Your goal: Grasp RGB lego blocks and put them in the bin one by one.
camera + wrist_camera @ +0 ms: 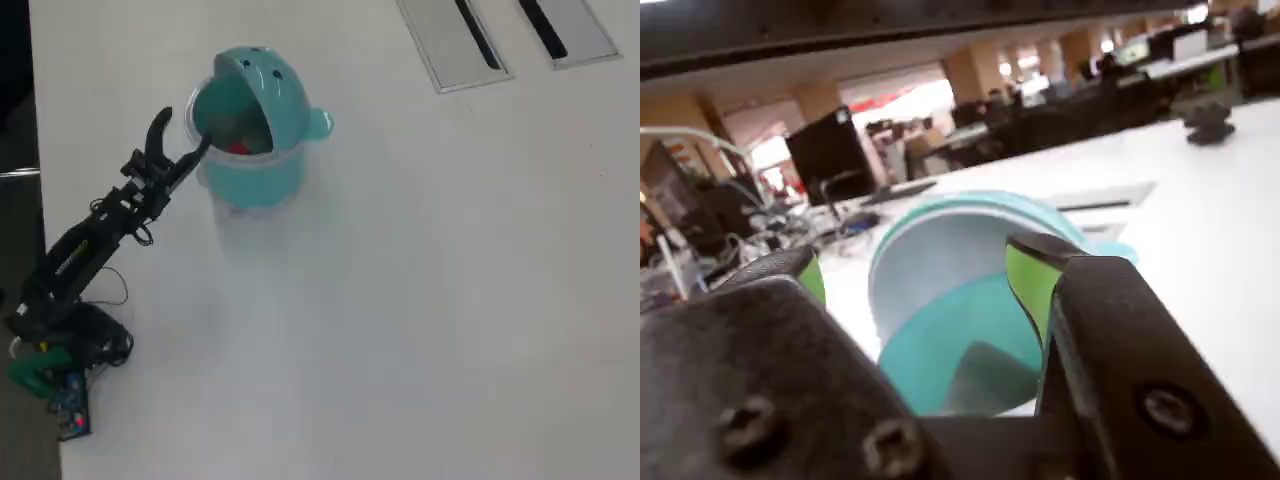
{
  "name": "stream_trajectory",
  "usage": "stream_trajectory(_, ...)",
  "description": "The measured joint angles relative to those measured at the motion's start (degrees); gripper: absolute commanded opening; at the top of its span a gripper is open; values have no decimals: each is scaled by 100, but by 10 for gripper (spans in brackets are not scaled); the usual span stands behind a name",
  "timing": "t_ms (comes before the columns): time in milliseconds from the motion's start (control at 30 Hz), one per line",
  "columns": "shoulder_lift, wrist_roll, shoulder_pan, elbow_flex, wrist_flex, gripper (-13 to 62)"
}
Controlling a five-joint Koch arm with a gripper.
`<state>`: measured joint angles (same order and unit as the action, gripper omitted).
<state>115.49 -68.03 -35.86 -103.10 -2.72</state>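
Overhead view: bin [255, 170] stands on the tabletop [420, 300], upper left. Gripper [180, 135] is at its left rim. Red block [238, 149] lies inside.

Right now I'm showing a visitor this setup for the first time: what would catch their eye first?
The teal bin, near the table's top-left in the overhead view, its hood tipped back. Something red shows inside it. The black arm reaches up from the lower left, its gripper at the bin's rim with the jaws spread; in the wrist view they frame the opening.
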Motion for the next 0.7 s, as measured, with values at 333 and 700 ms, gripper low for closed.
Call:
stream_trajectory(333, 580, 1872, 492, -932, 413, 330)
stream_trajectory(700, 1090, 3779, 1310, -2004, 1248, 328)
